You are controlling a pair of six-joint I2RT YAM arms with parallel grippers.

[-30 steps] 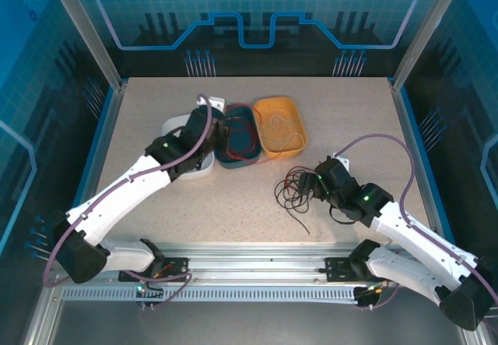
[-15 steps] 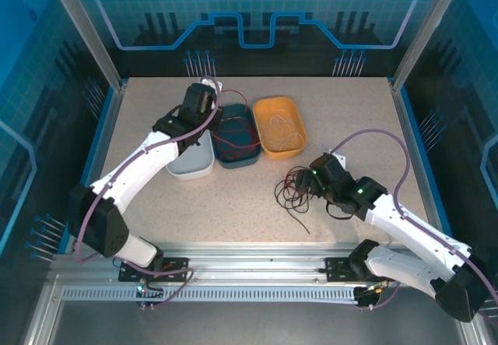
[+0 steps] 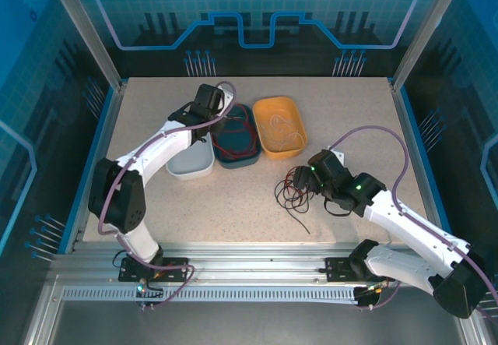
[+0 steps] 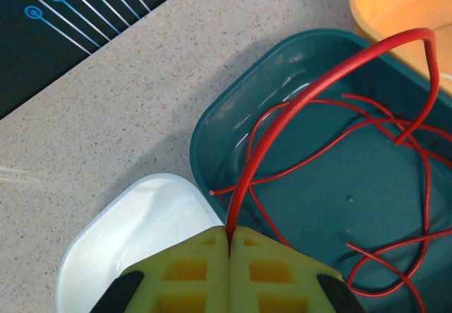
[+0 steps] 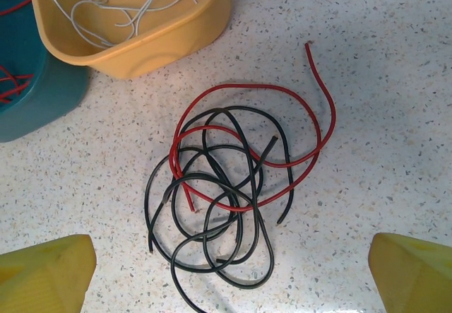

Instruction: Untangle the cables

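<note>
Yellow fingertips of the left gripper (image 4: 229, 246) are pressed together on a red cable (image 4: 300, 94), which arches up from them over the teal tray (image 4: 212, 126); more loops of red strand lie inside that tray; the white tray (image 4: 120, 235) sits just beside it. Right gripper (image 5: 229, 274) hangs with its jaws spread wide, holding nothing, above a tangle of black and red cables (image 5: 219, 200) on the speckled table (image 5: 395, 80); whitish cables (image 5: 106, 2) rest in the orange tray (image 5: 176, 41) near the tangle.
</note>
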